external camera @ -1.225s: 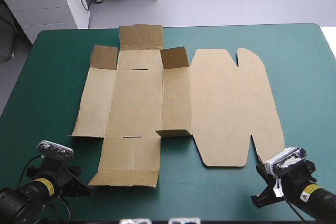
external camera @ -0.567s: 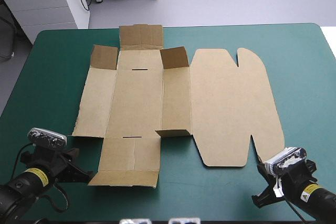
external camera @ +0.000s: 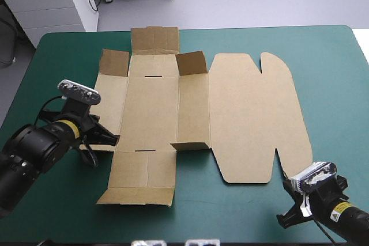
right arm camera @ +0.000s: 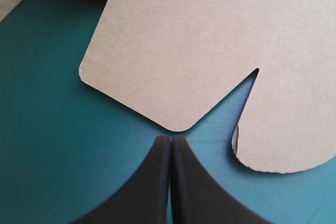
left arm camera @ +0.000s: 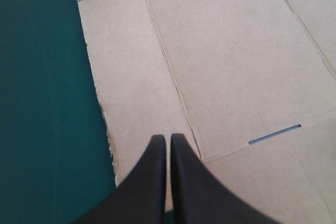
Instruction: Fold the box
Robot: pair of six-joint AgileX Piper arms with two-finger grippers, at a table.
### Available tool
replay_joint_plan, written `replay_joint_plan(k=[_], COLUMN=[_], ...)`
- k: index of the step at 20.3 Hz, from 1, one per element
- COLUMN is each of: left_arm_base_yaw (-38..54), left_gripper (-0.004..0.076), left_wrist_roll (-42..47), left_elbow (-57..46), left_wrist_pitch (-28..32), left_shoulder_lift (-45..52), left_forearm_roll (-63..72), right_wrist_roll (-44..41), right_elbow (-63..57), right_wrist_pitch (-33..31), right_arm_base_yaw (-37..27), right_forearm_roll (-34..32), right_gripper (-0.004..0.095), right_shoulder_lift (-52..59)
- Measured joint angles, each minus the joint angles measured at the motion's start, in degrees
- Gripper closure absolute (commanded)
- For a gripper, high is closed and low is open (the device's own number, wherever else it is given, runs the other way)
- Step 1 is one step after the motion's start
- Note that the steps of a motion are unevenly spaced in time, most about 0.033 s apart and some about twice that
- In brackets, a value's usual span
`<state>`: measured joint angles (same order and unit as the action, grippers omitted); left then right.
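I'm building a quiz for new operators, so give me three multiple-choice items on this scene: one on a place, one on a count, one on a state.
1. The left gripper is over: A) the left panel of the box B) bare cover C) the lid.
2. Narrow slots cut in the box, high view: A) one B) two C) four.
3. The fingers of the right gripper are: A) wide open B) shut on the box C) shut, empty.
Answers: 1 A, brown board lies under its tips; 2 B, one slot toward the far end, one toward the near end; 3 C, they meet over the teal-green cover, short of the lid.
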<state>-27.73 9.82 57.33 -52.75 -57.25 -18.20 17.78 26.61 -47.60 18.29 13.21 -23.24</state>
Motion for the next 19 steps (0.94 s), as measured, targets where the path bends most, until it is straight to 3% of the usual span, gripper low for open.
replay_joint_plan(k=[5, 7, 11, 15, 19], left_arm_base_yaw=[1.72, 6.63, 22.06, 41.75, 54.0], left_gripper=[0.0705, 0.0705, 0.0705, 0.0705, 0.0706], left_wrist_roll=[-2.26, -6.92, -21.9, -34.99, -44.24], left_elbow=[3.54, 3.62, 3.67, 3.67, 3.98], left_wrist_pitch=[0.49, 1.06, 1.0, -2.92, -8.82], left_shoulder_lift=[-7.34, -8.74, -9.12, -9.17, -11.03], left_forearm_roll=[1.49, 6.74, 20.92, 36.78, 47.98], right_wrist_roll=[0.0, 0.0, 0.0, 0.0, 0.0], right_elbow=[0.0, 0.0, -0.79, -1.92, -2.09], right_wrist_pitch=[0.0, 0.0, 0.5, 2.54, 2.82], right_arm_base_yaw=[0.0, 0.0, 0.0, 0.0, 0.0], right_forearm_roll=[-0.01, -0.06, -0.12, -0.01, -0.01], right_gripper=[0.0927, 0.0927, 0.0927, 0.0927, 0.0927], right_shoulder_lift=[0.0, 0.0, 0.0, 0.0, 0.0])
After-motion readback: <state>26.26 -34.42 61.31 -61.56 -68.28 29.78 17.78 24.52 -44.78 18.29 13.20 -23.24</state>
